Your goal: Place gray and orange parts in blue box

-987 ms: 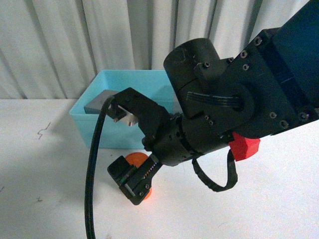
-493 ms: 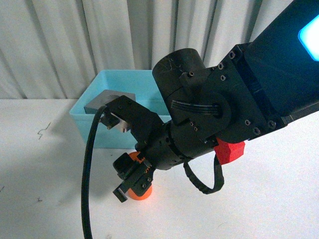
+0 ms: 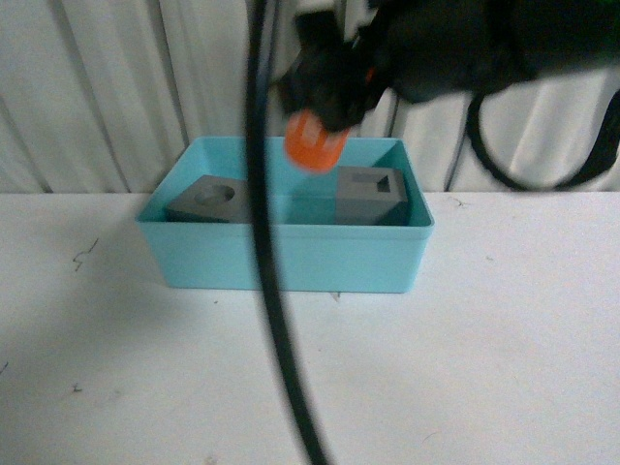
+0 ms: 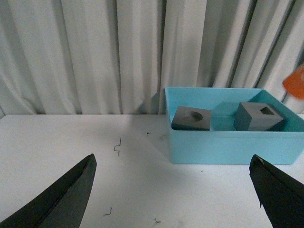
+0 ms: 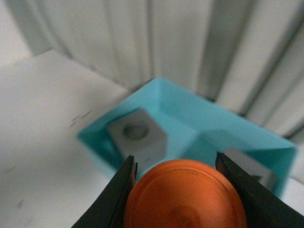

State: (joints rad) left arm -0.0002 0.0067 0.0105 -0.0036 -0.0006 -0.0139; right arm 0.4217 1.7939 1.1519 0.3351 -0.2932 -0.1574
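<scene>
My right claw [image 5: 176, 190] grips the small, rigid orange plastic cylinder [image 5: 185, 194] by its curved sides; probably light, possibly slippery, with the turquoise plastic bin [image 5: 164, 102] below; left claw [image 4: 173, 190] gapes open

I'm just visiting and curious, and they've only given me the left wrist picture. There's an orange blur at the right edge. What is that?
Observer: An orange cylinder, gripped by the right gripper, one finger on each side.
Visitor: Where is it relative to the box?
Observer: In the front view it hangs above the blue box, over the gap between the two gray cubes.
Visitor: Which cubes?
Observer: The right wrist view looks down on the gray cube with a round recess and the gray cube with a rectangular recess inside.
</scene>
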